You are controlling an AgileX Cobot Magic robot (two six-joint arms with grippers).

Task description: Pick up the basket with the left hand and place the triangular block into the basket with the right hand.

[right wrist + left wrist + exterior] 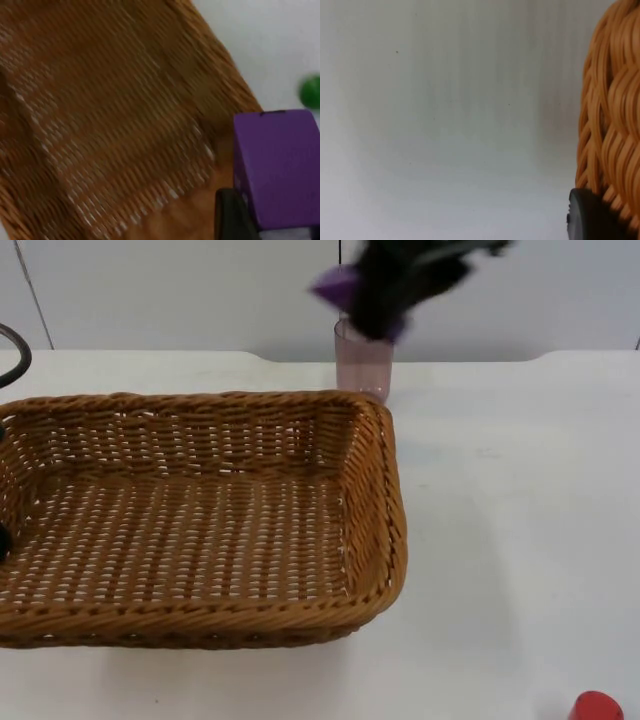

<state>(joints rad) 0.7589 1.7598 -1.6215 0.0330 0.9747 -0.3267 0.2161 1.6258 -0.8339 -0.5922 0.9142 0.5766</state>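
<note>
While the left tool clamped the basket rim at frame left to steady it, the right tool, upper centre, was clamped on the purple block above the far rim, presumably for dropping in.

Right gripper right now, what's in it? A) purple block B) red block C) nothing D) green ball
A: in the right wrist view the purple block sits against the black fingertip, above the basket; in the top view the right gripper carries purple.
</note>
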